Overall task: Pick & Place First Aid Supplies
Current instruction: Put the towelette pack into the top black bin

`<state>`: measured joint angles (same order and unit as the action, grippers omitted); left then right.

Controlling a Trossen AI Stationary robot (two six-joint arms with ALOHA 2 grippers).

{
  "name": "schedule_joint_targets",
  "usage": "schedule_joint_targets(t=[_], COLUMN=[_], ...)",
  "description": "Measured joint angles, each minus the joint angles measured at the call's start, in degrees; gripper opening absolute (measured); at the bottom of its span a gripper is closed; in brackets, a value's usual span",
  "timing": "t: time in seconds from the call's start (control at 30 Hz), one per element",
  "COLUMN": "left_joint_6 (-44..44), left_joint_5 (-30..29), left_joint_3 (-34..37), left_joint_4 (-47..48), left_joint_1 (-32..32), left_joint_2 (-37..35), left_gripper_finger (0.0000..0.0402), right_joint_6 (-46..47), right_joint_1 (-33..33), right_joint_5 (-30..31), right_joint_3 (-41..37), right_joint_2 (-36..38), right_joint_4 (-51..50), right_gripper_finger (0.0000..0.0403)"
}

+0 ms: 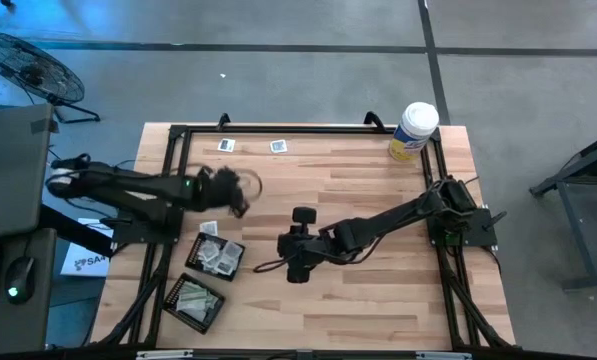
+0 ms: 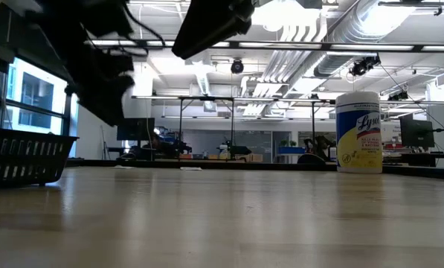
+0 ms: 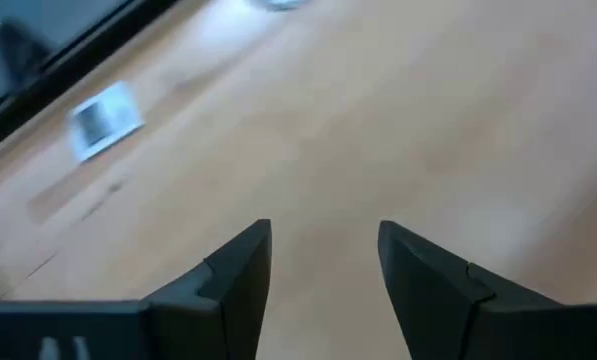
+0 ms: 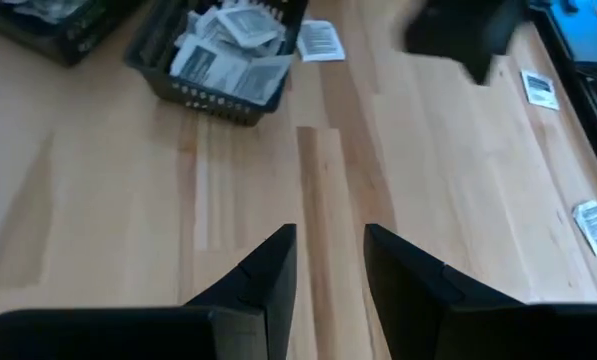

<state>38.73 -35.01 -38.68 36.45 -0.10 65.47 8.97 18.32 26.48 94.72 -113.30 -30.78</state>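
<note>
- Your left gripper [image 3: 323, 265] has its jaws spread, nothing between them; a square pad packet [image 3: 105, 117] lies ahead, well apart.
- Your right gripper [image 4: 330, 262] shows parted, empty jaws; the packet-filled black mesh tray [image 4: 218, 62] sits ahead.

Packets [image 1: 219, 257] fill trays — three loose [image 1: 227, 145].
</note>
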Motion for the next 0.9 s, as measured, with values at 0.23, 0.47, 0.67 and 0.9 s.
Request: schedule_joint_targets(t=[0.23,0.47,0.67,0.9], left_joint_6=[-5.3,-8.0,-8.6,-8.5], left_joint_5=[6.0,8.5,8.7,6.7], left_joint_3=[8.1,8.4,3.9,-0.8], left_joint_4=[-23.6,-34.9,-36.4,-36.4], left_joint_1=[23.8,38.0,44.3,47.1], left_joint_2=[1.0,10.2,20.2,26.9], left_gripper_finger=[0.0182,0.0182,0.0182,0.0182], right_joint_6=[-0.5,-2.5,-3.0,-2.6], right_joint_1=[2.6,4.5,4.7,4.7], right_joint_5=[-0.5,-0.3,-0.3,-0.1], right_joint_3=[0.0,0.0,0.0,0.0], right_joint_2=[0.0,0.0,0.0,0.0], right_joint_4=[-1.1,-1.2,-1.4,-1.8], right_gripper_finger=[0.0112,0.0112,0.0112,0.0112])
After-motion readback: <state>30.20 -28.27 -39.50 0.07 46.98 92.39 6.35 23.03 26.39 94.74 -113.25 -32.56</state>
